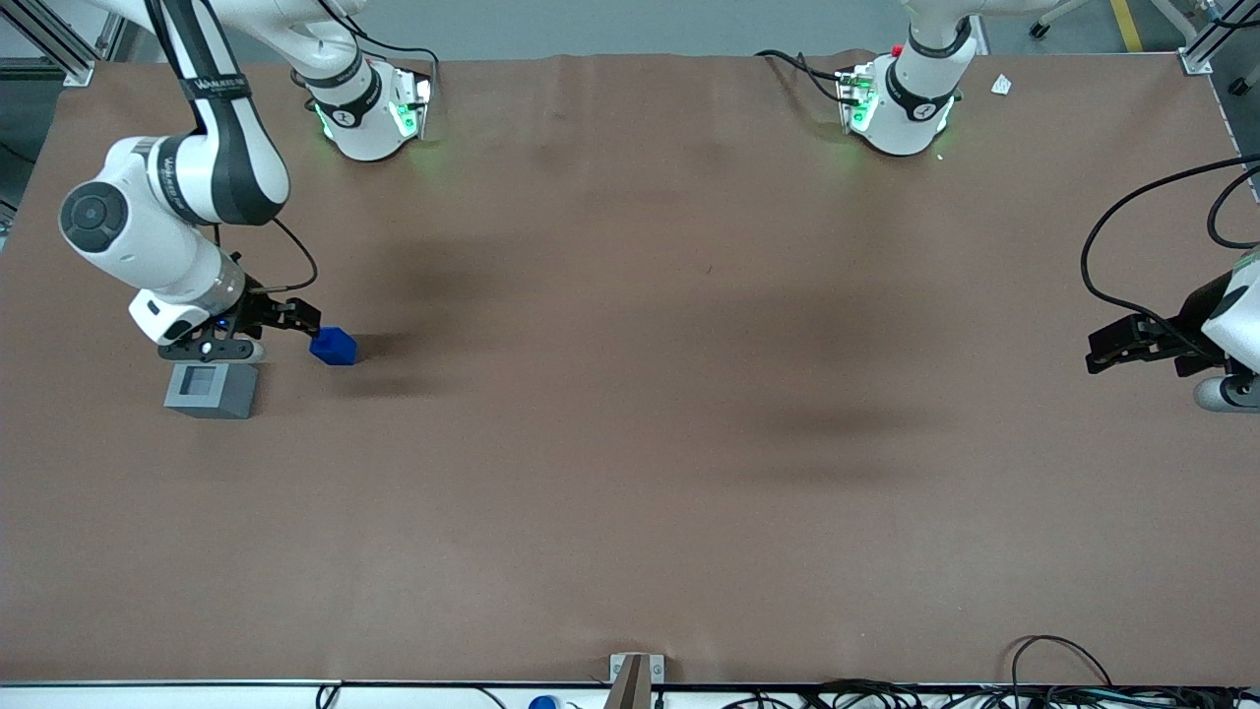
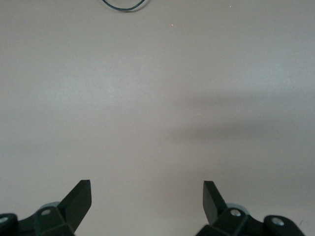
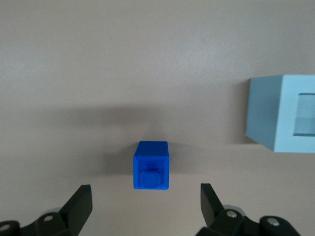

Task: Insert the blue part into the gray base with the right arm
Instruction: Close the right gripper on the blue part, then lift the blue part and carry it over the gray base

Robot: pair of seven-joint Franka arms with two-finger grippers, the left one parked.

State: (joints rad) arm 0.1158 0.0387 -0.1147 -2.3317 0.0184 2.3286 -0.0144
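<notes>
The blue part point(image 1: 334, 346) lies on the brown table toward the working arm's end; the right wrist view shows it point(image 3: 151, 165) lying on its side, its stepped end facing the camera. My right gripper point(image 1: 298, 317) hovers well above the table, open, with nothing between its fingers point(image 3: 81, 202); the part sits just ahead of the fingertips, centred between them. The gray base point(image 1: 211, 389) stands upright with its square recess up, nearer the front camera than the gripper. In the wrist view the gray base point(image 3: 283, 112) is off to the side of the blue part.
The brown table mat point(image 1: 630, 443) spreads wide toward the parked arm's end. The two arm bases point(image 1: 369, 108) point(image 1: 901, 98) stand along the table edge farthest from the front camera. Cables point(image 1: 1063, 679) trail along the near edge.
</notes>
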